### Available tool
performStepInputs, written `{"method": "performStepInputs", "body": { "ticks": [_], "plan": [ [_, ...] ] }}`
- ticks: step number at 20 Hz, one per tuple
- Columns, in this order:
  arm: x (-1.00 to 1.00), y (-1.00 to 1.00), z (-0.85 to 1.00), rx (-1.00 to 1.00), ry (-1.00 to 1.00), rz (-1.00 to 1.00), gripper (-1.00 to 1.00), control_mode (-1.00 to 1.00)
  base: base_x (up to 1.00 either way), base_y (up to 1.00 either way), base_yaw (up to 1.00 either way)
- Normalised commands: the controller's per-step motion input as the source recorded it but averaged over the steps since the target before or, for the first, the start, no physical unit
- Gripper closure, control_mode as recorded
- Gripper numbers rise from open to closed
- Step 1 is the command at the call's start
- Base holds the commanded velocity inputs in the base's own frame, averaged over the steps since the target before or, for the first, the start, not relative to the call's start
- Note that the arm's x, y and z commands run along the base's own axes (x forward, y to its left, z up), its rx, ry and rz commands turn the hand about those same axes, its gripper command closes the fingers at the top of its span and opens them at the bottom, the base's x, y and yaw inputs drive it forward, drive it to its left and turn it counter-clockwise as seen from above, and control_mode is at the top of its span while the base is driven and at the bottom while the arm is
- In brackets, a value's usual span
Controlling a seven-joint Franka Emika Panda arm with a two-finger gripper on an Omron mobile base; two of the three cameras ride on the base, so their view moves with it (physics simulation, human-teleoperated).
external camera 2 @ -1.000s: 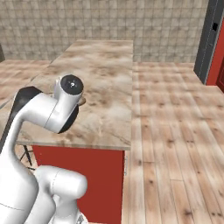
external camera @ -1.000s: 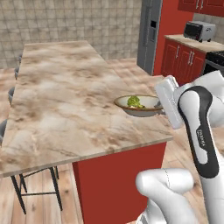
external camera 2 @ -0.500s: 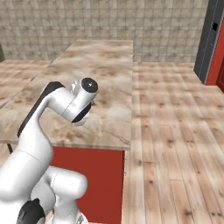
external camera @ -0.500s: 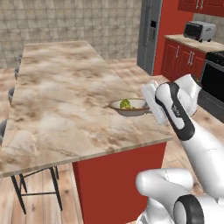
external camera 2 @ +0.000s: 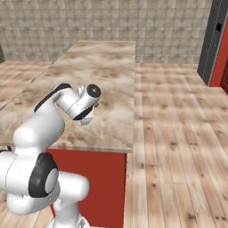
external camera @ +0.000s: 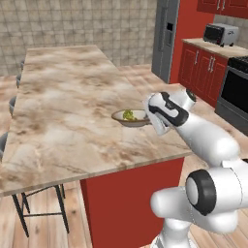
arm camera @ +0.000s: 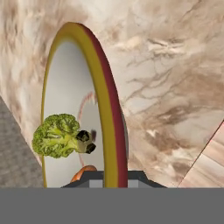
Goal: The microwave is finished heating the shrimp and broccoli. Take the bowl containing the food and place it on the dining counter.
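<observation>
in the left base view stools (external camera: 14, 104) line the table's (external camera: 63, 111) far left edge. the bowl (external camera: 130, 118) sits at the table's right edge, near the front corner, whether resting on the top or just above it is unclear. broccoli (external camera: 128, 115) lies inside it. the gripper (arm camera: 114, 176) is pinched on the bowl's rim, the white arm reaching in from the right. in the hand view an orange-pink shrimp (arm camera: 82, 172) peeks out just below the broccoli. further right stand a grey fridge (external camera: 164, 38), red cabinets (external camera: 201, 70) and a toaster oven (external camera: 220, 34).
</observation>
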Motion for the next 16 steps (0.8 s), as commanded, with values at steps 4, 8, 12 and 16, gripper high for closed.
{"method": "performStepInputs", "body": {
  "ticks": [4,8,12,16],
  "plan": [
    [1.00,0.09,-0.18,-0.02,0.00,0.00,1.00,-1.00,0.00,0.00,0.00],
    [0.92,0.02,-0.44,-0.08,0.00,0.00,1.00,-1.00,0.00,0.00,0.00],
    [0.90,0.17,-0.67,-0.15,0.00,0.00,1.00,-1.00,0.00,0.00,0.00],
    [0.83,0.13,-0.51,-0.13,0.00,0.00,1.00,-1.00,0.00,0.00,0.00]
  ]
}}
